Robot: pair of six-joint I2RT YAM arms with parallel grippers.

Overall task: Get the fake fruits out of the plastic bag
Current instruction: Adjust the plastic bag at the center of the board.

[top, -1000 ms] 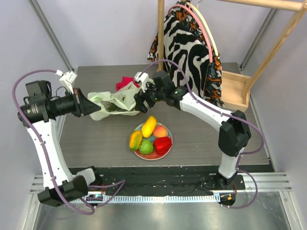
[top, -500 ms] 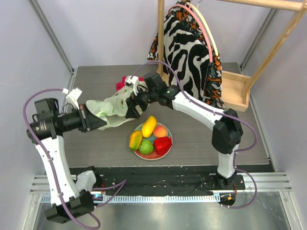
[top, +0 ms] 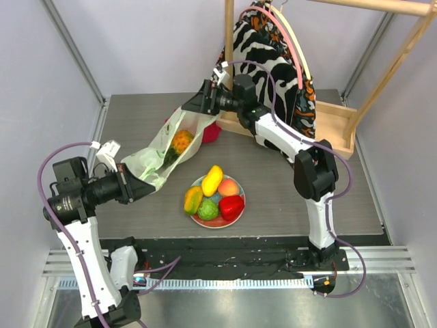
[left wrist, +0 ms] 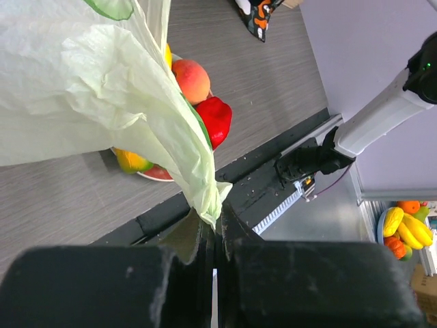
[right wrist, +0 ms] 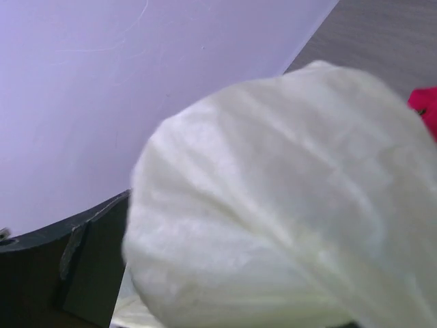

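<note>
Since half a second ago my right gripper (top: pixel 200 108) has swung toward upper centre, open at the plastic bag (top: pixel 154 161), which stretches diagonally down to my left gripper (top: pixel 141 183), pinched on its lower end; an orange fake fruit (top: pixel 181 141) sits inside, between both.

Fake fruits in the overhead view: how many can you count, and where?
6. Five on the plate: yellow fruit, peach, yellow-orange fruit, green fruit, red fruit. One orange fruit shows through the plastic bag; more may be hidden inside.
</note>
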